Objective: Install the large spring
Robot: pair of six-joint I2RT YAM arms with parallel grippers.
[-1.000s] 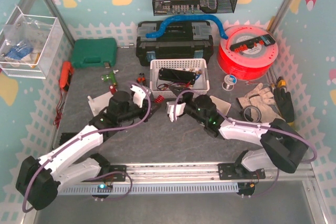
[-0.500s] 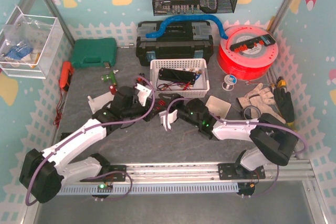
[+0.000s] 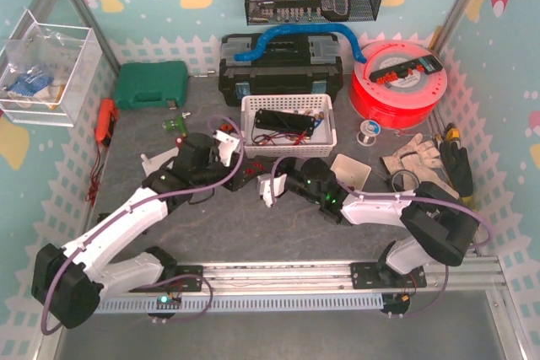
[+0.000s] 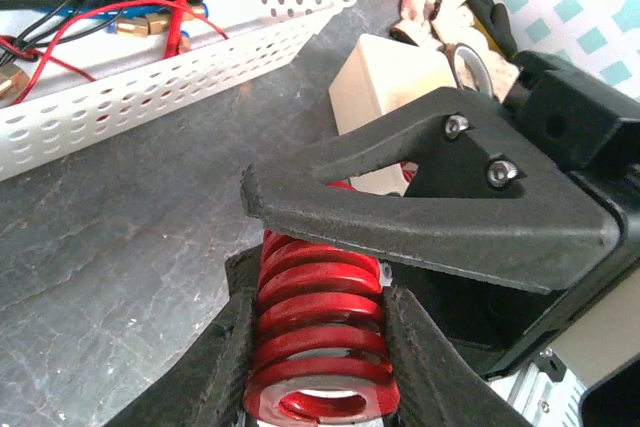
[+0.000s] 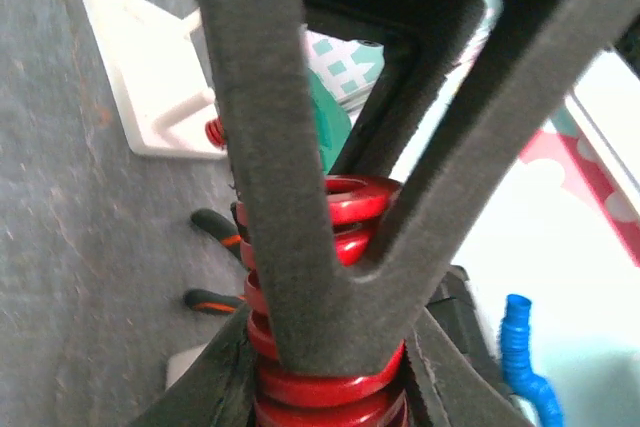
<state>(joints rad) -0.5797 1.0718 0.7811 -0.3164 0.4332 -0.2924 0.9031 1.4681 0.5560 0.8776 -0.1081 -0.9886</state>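
The large spring (image 4: 320, 317) is a thick red coil. It sits between the fingers of my left gripper (image 4: 318, 347), which is shut on its near end. My right gripper (image 5: 325, 392) is shut on the same spring (image 5: 355, 202) from the other side. Each wrist view shows the other gripper's black finger crossing the coil. From above, the left gripper (image 3: 239, 176) and the right gripper (image 3: 272, 185) meet just above the table's middle, and they hide most of the spring. A white peg stand (image 5: 140, 77) carrying a small red spring (image 5: 214, 130) lies to the left.
A white perforated basket (image 3: 288, 124) with cables stands right behind the grippers. A beige box (image 3: 350, 170) lies to their right, with gloves (image 3: 418, 158) beyond it. A black toolbox (image 3: 281, 69), red spool (image 3: 396, 82) and green case (image 3: 150, 83) line the back. Orange-handled pliers (image 5: 215, 299) lie nearby.
The right gripper has moved left to meet the left gripper and has shut on the spring. The left gripper has kept its hold and shifted slightly forward.
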